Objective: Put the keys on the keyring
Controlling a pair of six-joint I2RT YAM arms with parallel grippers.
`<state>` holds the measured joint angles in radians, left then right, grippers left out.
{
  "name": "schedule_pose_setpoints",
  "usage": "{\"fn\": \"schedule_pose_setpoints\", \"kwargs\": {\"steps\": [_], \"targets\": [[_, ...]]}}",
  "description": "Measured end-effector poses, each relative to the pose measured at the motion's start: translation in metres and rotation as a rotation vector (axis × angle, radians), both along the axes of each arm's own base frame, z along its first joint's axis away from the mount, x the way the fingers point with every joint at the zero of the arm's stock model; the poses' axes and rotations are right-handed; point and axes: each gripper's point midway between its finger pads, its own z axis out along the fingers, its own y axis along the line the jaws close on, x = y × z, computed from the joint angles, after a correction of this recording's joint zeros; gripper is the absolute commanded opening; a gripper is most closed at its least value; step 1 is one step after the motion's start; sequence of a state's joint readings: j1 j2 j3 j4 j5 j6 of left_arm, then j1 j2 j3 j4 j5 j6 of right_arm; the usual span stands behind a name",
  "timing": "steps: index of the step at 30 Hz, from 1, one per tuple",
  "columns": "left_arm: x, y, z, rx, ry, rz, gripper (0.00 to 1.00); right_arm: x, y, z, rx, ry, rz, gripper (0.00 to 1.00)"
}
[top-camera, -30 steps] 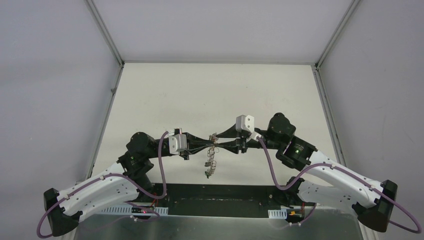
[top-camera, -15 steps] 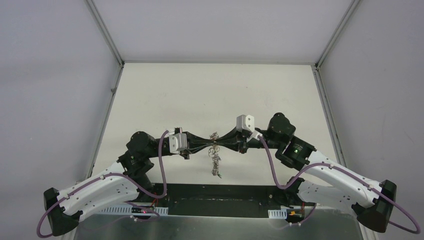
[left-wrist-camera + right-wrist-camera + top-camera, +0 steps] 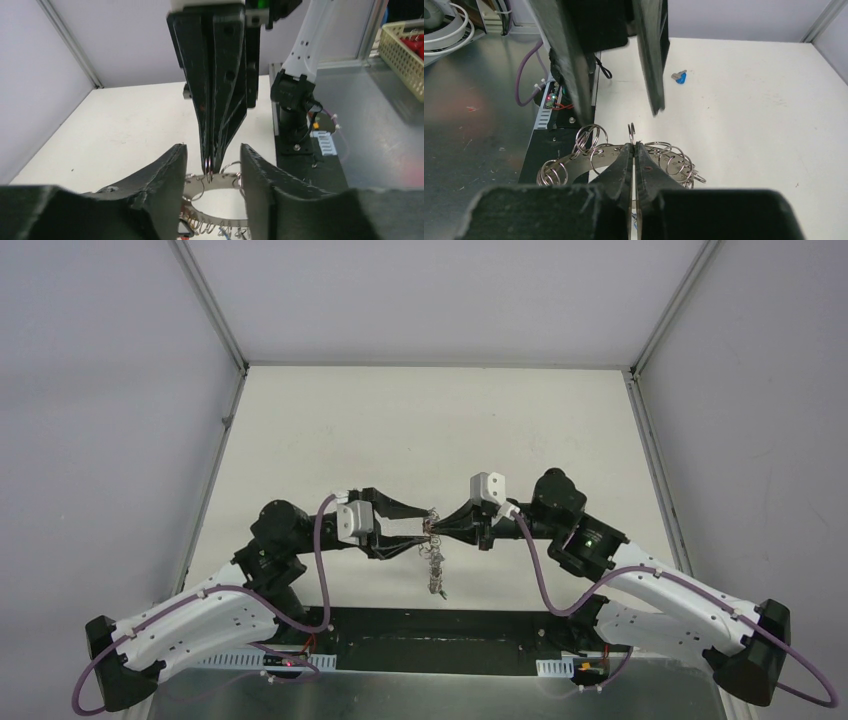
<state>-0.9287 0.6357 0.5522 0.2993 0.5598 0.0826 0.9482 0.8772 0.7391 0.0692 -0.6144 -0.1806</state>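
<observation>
The keyring point(image 3: 433, 548), a flat silvery band edged with wire loops, hangs above the table between the two arms. My right gripper point(image 3: 634, 145) is shut on one upright loop at the top of the keyring point(image 3: 572, 166); in the left wrist view the same right gripper point(image 3: 210, 167) comes down onto the band point(image 3: 223, 178). My left gripper point(image 3: 212, 150) is open, its fingers on either side of the ring, apart from it. In the top view the left gripper point(image 3: 425, 528) faces the right one point(image 3: 441, 530). A blue key point(image 3: 680, 77) lies on the white table.
Small coloured pieces point(image 3: 222, 232) dangle under the ring, too small to name. The black base plate point(image 3: 430, 625) runs along the near edge. A wire basket point(image 3: 405, 45) with red items stands beyond the metal bench. The enclosure's grey walls close off left, right and back.
My left gripper has opened and let go of the keyring. My right gripper has shut on a loop. The ring's hanging part swung slightly to the right.
</observation>
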Motion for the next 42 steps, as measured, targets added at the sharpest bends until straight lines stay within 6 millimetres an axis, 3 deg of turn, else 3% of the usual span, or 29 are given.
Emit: {"fn": "schedule_pose_setpoints", "kwargs": {"steps": [6, 13, 18, 24, 28, 33, 37, 42], "targets": [[-0.005, 0.006, 0.02, -0.041, 0.007, -0.005, 0.98, 0.007, -0.005, -0.021, -0.042, 0.049, -0.044, 0.0], [-0.001, 0.009, 0.038, -0.069, 0.071, 0.025, 0.99, 0.011, -0.012, -0.034, -0.062, 0.084, -0.081, 0.0], [0.031, 0.012, 0.027, -0.084, 0.254, 0.186, 0.99, 0.009, -0.017, -0.037, -0.068, 0.093, -0.091, 0.0], [0.094, 0.027, -0.026, 0.003, 0.576, 0.568, 0.99, 0.003, -0.026, -0.044, -0.079, 0.109, -0.098, 0.0], [0.123, 0.041, -0.069, 0.129, 0.715, 0.785, 0.99, 0.001, -0.028, -0.053, -0.097, 0.128, -0.099, 0.0], [0.16, 0.082, -0.133, 0.285, 0.946, 1.002, 0.99, -0.001, -0.029, -0.063, -0.12, 0.159, -0.102, 0.0], [0.176, 0.116, -0.18, 0.399, 1.145, 1.136, 0.99, -0.002, -0.03, -0.067, -0.133, 0.173, -0.102, 0.0], [0.178, 0.15, -0.224, 0.539, 1.326, 1.276, 0.98, -0.003, -0.031, -0.071, -0.145, 0.182, -0.102, 0.0]]}}
